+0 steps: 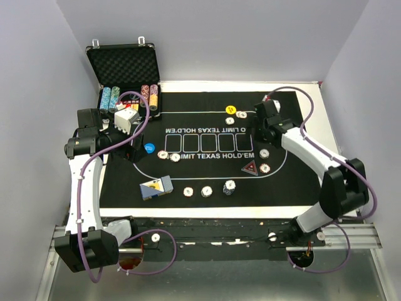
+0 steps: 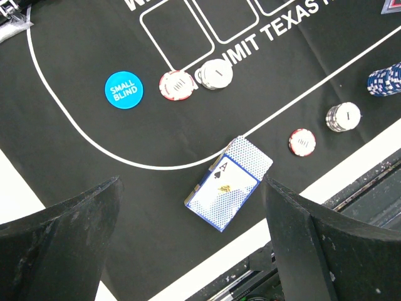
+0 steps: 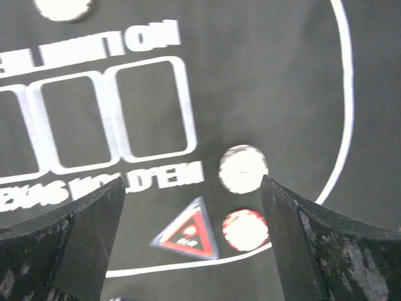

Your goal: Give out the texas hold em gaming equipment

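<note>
The blue-backed card deck lies on the black mat at the near left; in the left wrist view the deck shows an ace of spades. My left gripper hovers open and empty above the mat's left end, near the blue "SMALL BLIND" button; in its own view the gripper holds nothing. My right gripper is open and empty over the mat's right side, above the dark red triangular marker, a white chip and a red-edged chip. The yellow button lies at the far side.
The open black foam-lined case with rows of chips stands at the far left. Two chips lie beside the blue button. Two chips and a blue chip stack lie along the near edge. Two chips lie by the yellow button.
</note>
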Tool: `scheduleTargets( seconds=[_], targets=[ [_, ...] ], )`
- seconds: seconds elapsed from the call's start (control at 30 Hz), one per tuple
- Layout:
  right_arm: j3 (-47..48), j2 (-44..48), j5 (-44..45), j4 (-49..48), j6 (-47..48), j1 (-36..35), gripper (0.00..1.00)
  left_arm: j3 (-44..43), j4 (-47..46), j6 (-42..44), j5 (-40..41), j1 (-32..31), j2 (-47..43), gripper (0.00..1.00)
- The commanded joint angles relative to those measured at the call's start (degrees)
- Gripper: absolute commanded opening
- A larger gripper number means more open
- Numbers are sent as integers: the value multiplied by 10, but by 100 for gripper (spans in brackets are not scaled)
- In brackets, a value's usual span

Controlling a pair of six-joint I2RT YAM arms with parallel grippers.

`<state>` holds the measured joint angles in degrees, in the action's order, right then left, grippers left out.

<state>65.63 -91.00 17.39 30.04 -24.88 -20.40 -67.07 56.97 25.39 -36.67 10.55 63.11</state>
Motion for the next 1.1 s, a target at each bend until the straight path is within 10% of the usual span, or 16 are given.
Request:
scheduleTargets(
  seconds=[0.0,0.5,1.07],
  targets=[
    [28,48,-29,42,9,-85,99,-9,3,-1,-17,4,3,99],
    [-45,57,-42,95,-53,-332,100,9,-16,-35,-17,4,6,99],
    [-75,21,-12,99,-78,-351,91,17,-20,-32,-19,4,-8,99]
  ],
)
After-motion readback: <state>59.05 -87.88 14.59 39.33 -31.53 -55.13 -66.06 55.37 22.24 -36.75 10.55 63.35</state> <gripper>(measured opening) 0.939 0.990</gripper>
